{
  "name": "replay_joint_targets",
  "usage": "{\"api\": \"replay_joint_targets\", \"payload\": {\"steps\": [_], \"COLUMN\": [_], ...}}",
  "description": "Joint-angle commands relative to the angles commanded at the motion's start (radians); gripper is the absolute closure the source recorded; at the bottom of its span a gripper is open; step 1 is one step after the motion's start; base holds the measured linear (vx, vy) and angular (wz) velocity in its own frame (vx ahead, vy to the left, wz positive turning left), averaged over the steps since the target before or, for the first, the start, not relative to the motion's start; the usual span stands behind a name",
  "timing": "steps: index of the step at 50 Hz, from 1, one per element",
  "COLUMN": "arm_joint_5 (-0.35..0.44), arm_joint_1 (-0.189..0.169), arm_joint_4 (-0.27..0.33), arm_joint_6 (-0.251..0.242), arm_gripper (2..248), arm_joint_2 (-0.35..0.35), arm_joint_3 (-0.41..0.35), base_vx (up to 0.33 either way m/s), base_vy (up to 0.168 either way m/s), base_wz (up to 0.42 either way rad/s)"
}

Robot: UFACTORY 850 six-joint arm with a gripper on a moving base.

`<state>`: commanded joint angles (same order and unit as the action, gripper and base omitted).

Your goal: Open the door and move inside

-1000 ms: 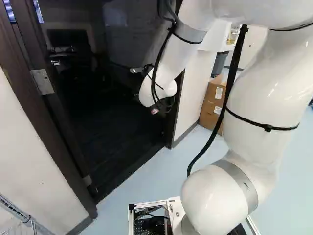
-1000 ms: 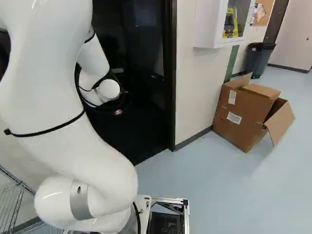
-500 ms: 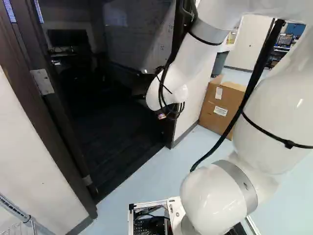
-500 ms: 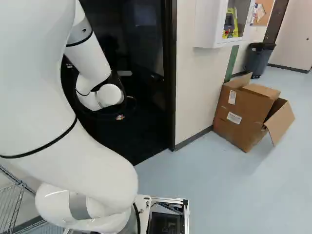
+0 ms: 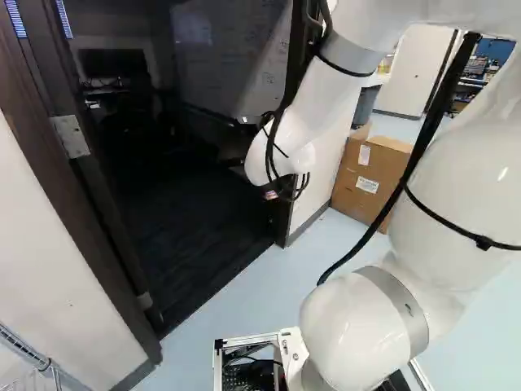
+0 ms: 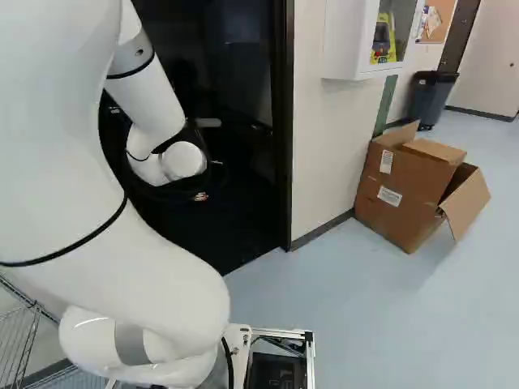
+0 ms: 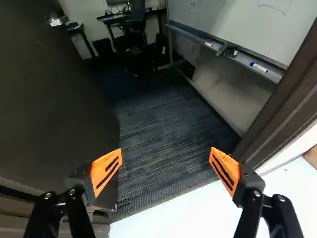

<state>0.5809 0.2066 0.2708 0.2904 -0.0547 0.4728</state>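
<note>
Dark striped carpet (image 7: 158, 119) covers the floor of a dim room beyond the open doorway. You have the door (image 7: 54, 99) swung inward, a broad dark panel standing on the same side as one of your claw's (image 7: 166, 149) fingers, its metal handle (image 7: 58, 21) at the far edge. The other finger is near the dark door frame (image 7: 277, 111). Your claw is spread wide, orange pads apart, with carpet visible between them. Ahead of you are a whiteboard (image 7: 223, 17) with markers (image 7: 258, 67) on its ledge and, farther in, a desk (image 7: 114, 19) and a chair (image 7: 136, 15). At the right of the right base view, you see an open cardboard box (image 6: 405, 190) on pale flooring near the wall (image 6: 328, 138), and a dark bin (image 6: 431, 101) farther back.
</note>
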Motion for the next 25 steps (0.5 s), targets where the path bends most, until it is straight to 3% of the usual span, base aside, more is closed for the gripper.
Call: {"api": "replay_joint_targets", "payload": {"steps": [25], "arm_joint_5": [0.077], "arm_joint_1": [-0.054], "arm_joint_4": [-0.071], "arm_joint_6": [-0.076], "arm_gripper": [3], "arm_joint_2": [-0.059], "arm_joint_3": [-0.101], "base_vx": [0.000], "base_vy": [0.000], "base_wz": [0.000]}}
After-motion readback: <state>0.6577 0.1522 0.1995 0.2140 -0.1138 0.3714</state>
